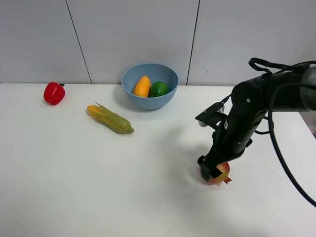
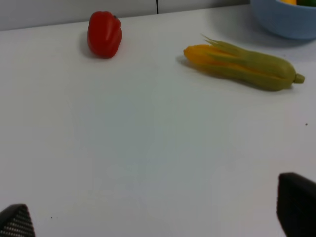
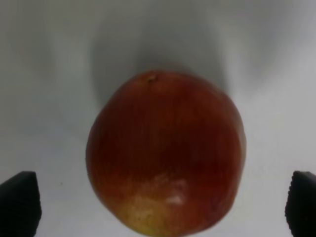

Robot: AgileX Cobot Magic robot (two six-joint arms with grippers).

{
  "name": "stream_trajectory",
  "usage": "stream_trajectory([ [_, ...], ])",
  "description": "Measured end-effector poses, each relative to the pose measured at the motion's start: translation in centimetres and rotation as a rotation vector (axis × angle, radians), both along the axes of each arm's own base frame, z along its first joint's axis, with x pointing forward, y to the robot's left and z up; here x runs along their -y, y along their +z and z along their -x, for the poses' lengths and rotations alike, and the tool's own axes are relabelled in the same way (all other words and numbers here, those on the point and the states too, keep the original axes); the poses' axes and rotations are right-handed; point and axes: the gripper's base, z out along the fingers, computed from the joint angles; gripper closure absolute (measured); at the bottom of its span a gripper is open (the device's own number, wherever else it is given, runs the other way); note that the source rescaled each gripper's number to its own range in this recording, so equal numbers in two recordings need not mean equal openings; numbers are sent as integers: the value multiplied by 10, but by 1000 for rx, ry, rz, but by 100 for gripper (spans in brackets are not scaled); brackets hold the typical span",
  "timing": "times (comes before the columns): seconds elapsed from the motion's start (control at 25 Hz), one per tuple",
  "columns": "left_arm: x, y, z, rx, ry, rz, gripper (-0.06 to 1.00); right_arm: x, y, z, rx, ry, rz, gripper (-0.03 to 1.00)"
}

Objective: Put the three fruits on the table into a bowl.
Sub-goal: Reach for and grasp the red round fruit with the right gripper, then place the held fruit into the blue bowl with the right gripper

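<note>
- Exterior high view: the desk (image 1: 74,197) carries the bowl (image 1: 149,86), already holding mango (image 1: 141,86) and lime (image 1: 158,89), well apart from the remaining fruit.
- Right gripper (image 3: 158,207) hangs directly over the pomegranate (image 3: 165,153), jaws spread either side, not touching.
- Left gripper (image 2: 158,217) is spread, holding nothing.

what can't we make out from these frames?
- Pomegranate: exterior high view, right gripper covers most of it; contact unclear.
- Right fingers: right wrist view, only the tips show at the edge.
- Left gripper: left wrist view, cut off by the edge; absent from the exterior view.
- Bowl: left wrist view, cropped by the corner.
</note>
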Motion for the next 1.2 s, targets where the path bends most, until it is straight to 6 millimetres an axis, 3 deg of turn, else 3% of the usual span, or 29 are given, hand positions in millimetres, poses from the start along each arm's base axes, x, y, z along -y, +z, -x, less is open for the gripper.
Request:
stream_trajectory([
  [0.44,0,0,0,0,0,0,-5,-4,-36,-8,-41,-2,30,-3],
  [0.76,0,0,0,0,0,0,-5,-5,-43,-10,-42,-3,32,-2],
  [0.84,0,0,0,0,0,0,-5,-5,-43,-10,-42,-3,32,24],
  [0.88,0,0,0,0,0,0,-5,-5,-43,-10,-43,-3,32,51],
  [0.92,0,0,0,0,0,0,-5,-5,-43,-10,-44,-3,33,85],
  [0.96,0,0,0,0,0,0,-5,-5,-43,-10,-46,-5,34,97],
  [1.12,0,0,0,0,0,0,-5,-2,-40,-4,-100,-21,59,96],
  [1.2,0,0,0,0,0,0,-5,-2,-26,-5,-104,-57,59,96],
])
